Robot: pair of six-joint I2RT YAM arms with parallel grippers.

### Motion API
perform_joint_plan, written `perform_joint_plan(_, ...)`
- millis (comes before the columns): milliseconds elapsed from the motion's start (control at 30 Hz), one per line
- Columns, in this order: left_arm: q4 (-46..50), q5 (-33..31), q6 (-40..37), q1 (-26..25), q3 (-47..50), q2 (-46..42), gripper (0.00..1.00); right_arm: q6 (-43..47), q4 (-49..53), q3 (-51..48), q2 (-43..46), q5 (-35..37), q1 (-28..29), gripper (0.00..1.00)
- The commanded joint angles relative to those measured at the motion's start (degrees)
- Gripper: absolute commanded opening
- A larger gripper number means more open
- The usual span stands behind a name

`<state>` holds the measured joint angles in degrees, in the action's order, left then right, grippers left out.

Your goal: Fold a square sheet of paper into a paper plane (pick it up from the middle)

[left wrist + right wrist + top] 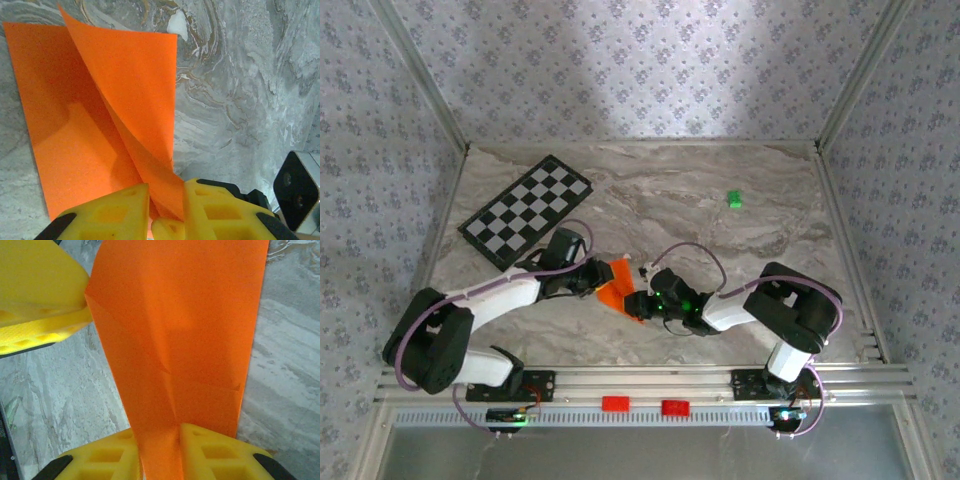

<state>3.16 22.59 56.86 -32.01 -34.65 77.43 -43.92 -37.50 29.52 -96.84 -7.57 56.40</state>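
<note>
Checkered board (527,211) far-left on marble table (670,185); small green block (733,200) far-right, well apart.

Marble tabletop (770,220), floral-patterned walls (620,60)

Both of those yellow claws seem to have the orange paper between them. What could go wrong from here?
1. The paper runs between the fingers of both the left gripper and the right gripper. If the arms pull apart, the thin sheet might tear or crumple.
2. One layer stands up loosely off the table, so a fold pressed now could land crooked.
3. If either hold is slack, the paper may slip out.
</note>
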Motion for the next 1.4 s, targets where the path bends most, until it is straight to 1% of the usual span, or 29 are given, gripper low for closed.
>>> perform_joint_plan(0,-0.1,0.8,-0.1,-0.3,-1.4,0.7,0.28,2.3,4.0,1.4,0.8,0.8,0.8,0.24)
perform_joint_plan(67,-0.1,0.4,-0.1,-0.4,-1.5,0.6,0.42,3.9,5.6,1.9,1.4,1.5,1.2,0.21)
perform_joint_plan(100,0.0,0.2,-0.2,-0.3,-1.7,0.5,0.47,4.4,6.7,2.3,1.5,1.7,1.2,0.21)
perform_joint_plan(167,1.2,-0.8,-0.2,-0.3,-2.3,0.4,0.60,5.8,9.4,3.3,1.9,2.7,1.5,0.21)
perform_joint_plan(300,3.5,-3.3,-0.1,-0.4,-3.3,0.7,0.70,8.4,12.9,4.9,2.4,4.2,2.3,0.21)
perform_joint_plan(433,6.0,-4.2,0.5,-0.3,-4.9,3.2,0.70,12.8,16.7,6.7,3.0,6.8,3.6,0.21)
perform_joint_plan(533,8.0,-4.3,0.8,-0.1,-6.0,5.5,0.65,15.9,19.8,8.2,3.6,9.3,4.9,0.21)
perform_joint_plan(567,7.8,-3.9,0.8,-0.1,-6.2,6.1,0.61,17.0,21.7,9.1,3.7,10.7,5.5,0.21)
perform_joint_plan(667,8.0,-3.1,1.0,-0.1,-6.8,7.5,0.48,19.6,26.4,11.6,3.5,13.3,6.8,0.21)
perform_joint_plan(733,8.6,-3.0,1.0,-0.1,-7.2,8.1,0.37,20.4,28.8,13.0,3.2,15.7,7.7,0.22)
perform_joint_plan(767,9.1,-3.1,1.0,-0.1,-7.4,8.3,0.33,20.9,30.3,13.9,3.1,16.8,8.3,0.22)
perform_joint_plan(833,9.6,-3.3,1.1,0.0,-7.4,8.4,0.28,22.3,32.7,15.2,2.7,19.3,9.2,0.22)
perform_joint_plan(967,10.1,-3.1,1.6,0.0,-7.9,8.3,0.21,24.8,37.0,17.4,2.2,24.2,11.0,0.24)
perform_joint_plan(1033,10.2,-2.9,1.7,-0.1,-8.1,8.2,0.14,25.8,39.5,18.9,1.6,26.1,11.8,0.24)
perform_joint_plan(1100,10.2,-2.7,1.8,0.0,-8.5,8.0,0.11,26.4,41.5,20.2,1.0,27.8,12.6,0.24)
perform_joint_plan(1233,10.6,-2.6,2.3,0.0,-8.9,8.0,0.09,26.7,44.8,22.4,-0.4,31.6,13.7,0.24)
perform_joint_plan(1367,10.4,-2.5,2.8,0.0,-8.9,7.8,0.07,26.3,47.6,24.4,-2.1,33.5,14.5,0.25)
